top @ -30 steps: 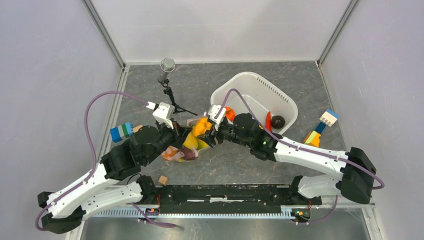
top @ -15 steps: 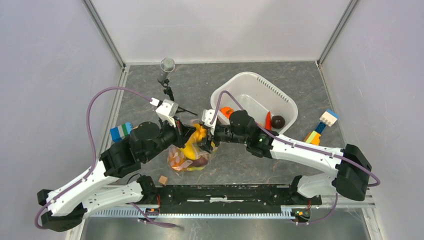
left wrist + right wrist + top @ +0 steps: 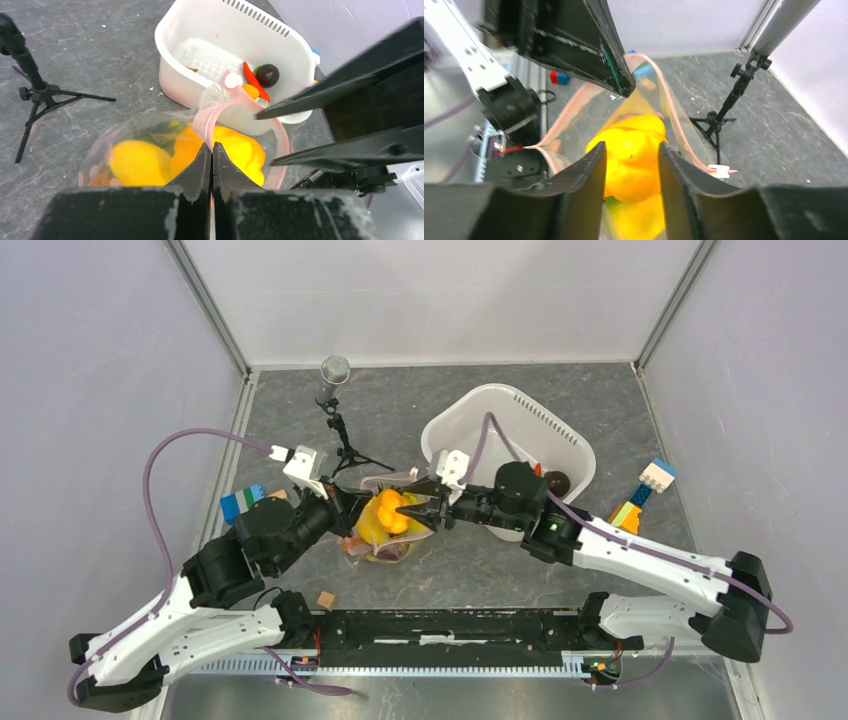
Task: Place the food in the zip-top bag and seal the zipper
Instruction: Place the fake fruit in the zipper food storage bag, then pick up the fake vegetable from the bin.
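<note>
The zip-top bag [image 3: 372,543] lies at mid-table, its mouth held up and spread. My left gripper [image 3: 211,146] is shut on the pink zipper [image 3: 206,122] strip at the mouth's left side. Yellow and orange food [image 3: 135,162] shows through the clear plastic. My right gripper [image 3: 630,146] points into the mouth from the right with its jaws apart, and a yellow-orange piece [image 3: 634,155] sits in the bag right at its fingertips. From above, the right gripper [image 3: 415,508] stands just right of that piece [image 3: 390,512]. A dark maroon piece [image 3: 556,481] stays in the tub.
The white tub [image 3: 530,405] stands behind the right arm and holds red and orange pieces [image 3: 250,75] too. A microphone on a tripod [image 3: 335,375] is behind the bag. Block stacks sit at the left [image 3: 243,503] and right [image 3: 640,495]. A small wooden cube [image 3: 325,599] lies near the front rail.
The right gripper rose at the bag's mouth, and its jaws are closing near an orange piece. The left arm, still holding the bag, shifted slightly left.
</note>
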Controlling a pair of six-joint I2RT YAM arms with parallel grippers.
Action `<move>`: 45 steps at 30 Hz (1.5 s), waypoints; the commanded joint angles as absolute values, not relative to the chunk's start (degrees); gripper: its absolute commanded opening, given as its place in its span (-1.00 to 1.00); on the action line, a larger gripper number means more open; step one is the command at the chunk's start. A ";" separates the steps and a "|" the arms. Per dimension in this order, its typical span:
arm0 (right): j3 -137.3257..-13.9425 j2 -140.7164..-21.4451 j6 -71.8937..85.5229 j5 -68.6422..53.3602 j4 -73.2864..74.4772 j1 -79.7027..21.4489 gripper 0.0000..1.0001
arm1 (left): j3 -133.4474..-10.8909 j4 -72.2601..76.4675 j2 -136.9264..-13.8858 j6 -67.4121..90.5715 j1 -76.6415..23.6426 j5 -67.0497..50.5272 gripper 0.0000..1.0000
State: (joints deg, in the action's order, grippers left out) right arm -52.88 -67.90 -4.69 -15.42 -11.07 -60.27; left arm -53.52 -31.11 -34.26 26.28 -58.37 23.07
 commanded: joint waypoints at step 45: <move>-43.34 -54.50 -3.76 11.14 -10.51 -60.34 -0.19 | -53.70 -28.75 -33.49 29.75 -58.57 30.34 -0.94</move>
